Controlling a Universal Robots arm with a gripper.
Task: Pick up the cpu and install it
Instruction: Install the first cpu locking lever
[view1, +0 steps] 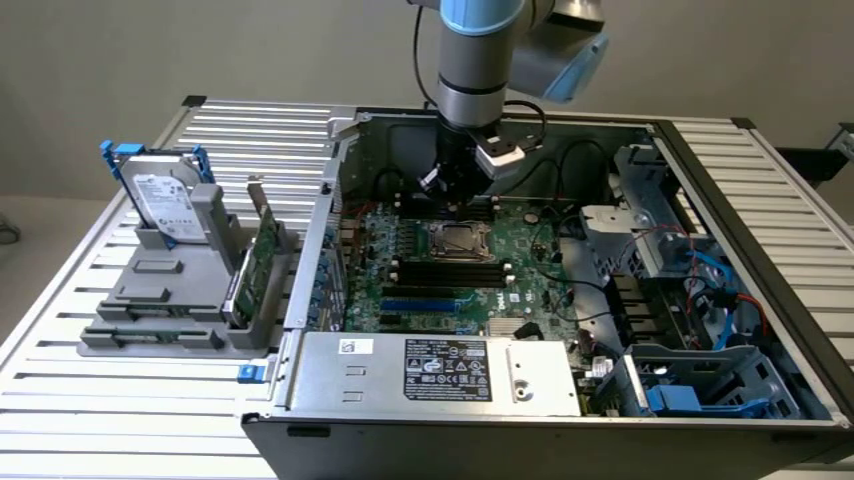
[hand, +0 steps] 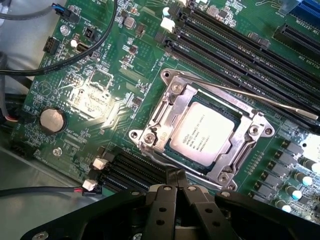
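The pincer (hand: 176, 176) hangs empty inside the open computer case (view1: 747, 300), its two black fingers (hand: 167, 200) pressed together at the tips, clamped on nothing. Just beyond those fingertips, close beneath them, the cpu (hand: 201, 135) lies seated in the socket frame (hand: 150, 134) on the green motherboard (hand: 90, 95), silvery top up, printed text showing. The socket's thin lever (hand: 280, 102) runs along the cpu's far side, with the black memory slots (hand: 235, 42) beyond it. A coin cell battery (hand: 52, 120) sits off to one side.

In the exterior view, the arm (view1: 470, 60) reaches down over the board from above.
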